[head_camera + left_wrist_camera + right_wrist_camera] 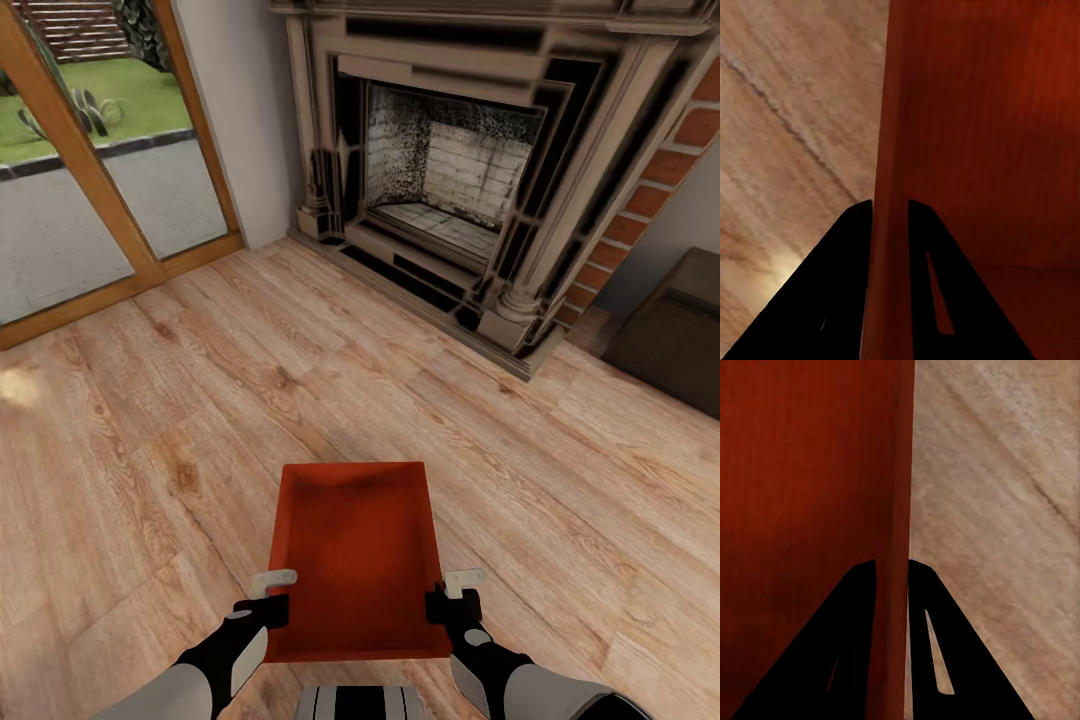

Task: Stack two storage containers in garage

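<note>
Both grippers pinch one red-orange storage container [358,555] above the light wood-plank floor [180,400]: left gripper [272,597] clamped on its left wall, right gripper [452,593] on its right wall. The fireplace [450,170] stands ahead.

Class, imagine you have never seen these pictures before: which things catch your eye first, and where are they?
The red-orange bin stands out first, low in the middle of the head view, with the left hand and the right hand each pinching one of its side walls. Beyond it, the dark ornate fireplace rises at the far edge of the wood floor, with glass doors to its left.
</note>
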Controlling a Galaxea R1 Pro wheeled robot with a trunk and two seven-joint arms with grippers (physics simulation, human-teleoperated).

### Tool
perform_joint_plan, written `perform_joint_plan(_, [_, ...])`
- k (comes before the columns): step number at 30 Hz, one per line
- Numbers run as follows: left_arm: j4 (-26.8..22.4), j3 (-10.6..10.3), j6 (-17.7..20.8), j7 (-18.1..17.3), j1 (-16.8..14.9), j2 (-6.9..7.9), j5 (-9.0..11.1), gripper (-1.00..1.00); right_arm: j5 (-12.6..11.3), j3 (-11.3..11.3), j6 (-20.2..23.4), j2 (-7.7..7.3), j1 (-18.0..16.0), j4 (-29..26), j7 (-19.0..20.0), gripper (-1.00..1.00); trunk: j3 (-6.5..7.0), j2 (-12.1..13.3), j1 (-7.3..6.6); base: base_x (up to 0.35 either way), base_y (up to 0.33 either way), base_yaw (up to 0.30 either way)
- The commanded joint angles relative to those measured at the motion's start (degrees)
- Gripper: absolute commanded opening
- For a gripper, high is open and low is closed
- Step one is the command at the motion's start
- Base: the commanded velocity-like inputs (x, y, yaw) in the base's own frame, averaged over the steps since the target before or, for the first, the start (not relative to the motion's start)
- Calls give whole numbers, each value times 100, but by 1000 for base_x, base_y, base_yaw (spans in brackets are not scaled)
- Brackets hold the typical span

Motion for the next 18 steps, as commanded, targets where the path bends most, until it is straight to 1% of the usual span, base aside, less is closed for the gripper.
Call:
perform_joint_plan(1, [-15,35,33,44,1,1,-13,-100,-143,-78,-37,0,-3,14,-41,-100,-3,-1,0,0,0,0])
perform_joint_plan(7, [-17,35,33,45,1,-2,-12,-100,-148,-78,-38,0,-3,16,-41,-100,-3,-1,0,0,0,0])
perform_joint_plan(18, [-17,38,36,42,1,6,-3,-100,-130,-78,-42,5,-3,14,-41,-100,194,440,-242,0,0,0])
